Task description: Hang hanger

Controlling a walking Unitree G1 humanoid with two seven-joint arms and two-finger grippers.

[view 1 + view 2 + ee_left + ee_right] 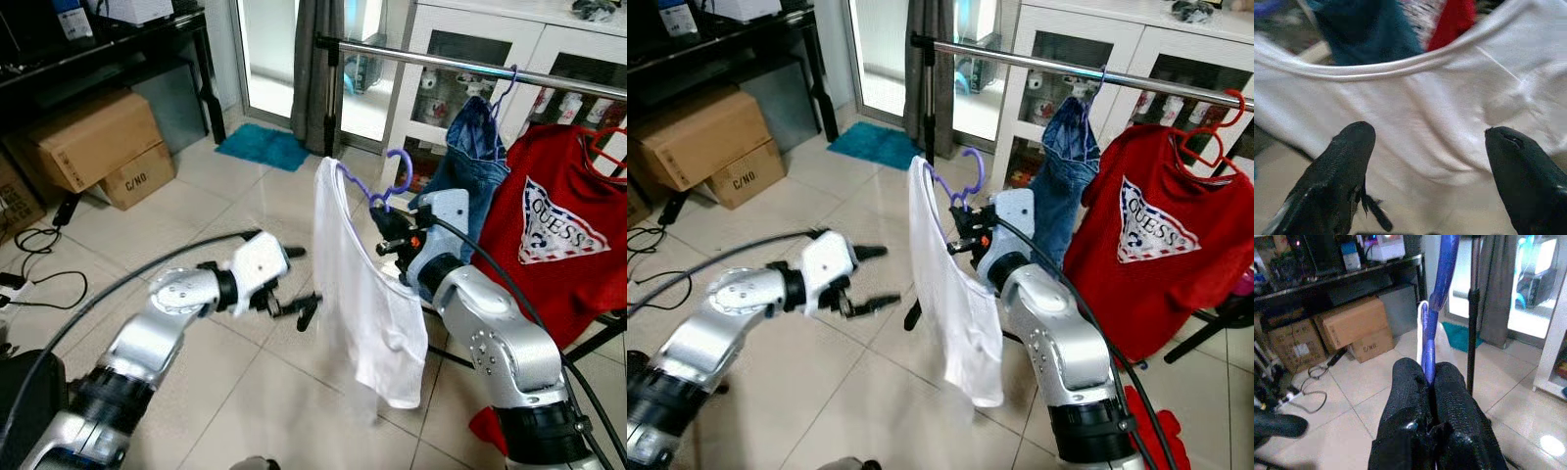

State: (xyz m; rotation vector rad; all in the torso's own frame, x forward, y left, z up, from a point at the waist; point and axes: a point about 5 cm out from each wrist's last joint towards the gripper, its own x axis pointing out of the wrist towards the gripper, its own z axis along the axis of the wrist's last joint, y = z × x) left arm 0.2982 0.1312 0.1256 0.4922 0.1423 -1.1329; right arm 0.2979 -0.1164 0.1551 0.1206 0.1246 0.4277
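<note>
A purple hanger (377, 184) carries a white shirt (367, 294) that hangs down in mid-air below the silver clothes rail (460, 67). My right gripper (390, 235) is shut on the purple hanger (1429, 340) just under its hook, holding it below and in front of the rail. My left gripper (299, 284) is open, just left of the white shirt (1415, 127), with its fingertips (1354, 142) pointing at the cloth and apart from it.
A blue denim garment (470, 157) and a red shirt (554, 230) on a red hanger hang from the rail to the right. Cardboard boxes (93, 147) and cables lie at the left. A white cabinet (490, 49) stands behind the rail.
</note>
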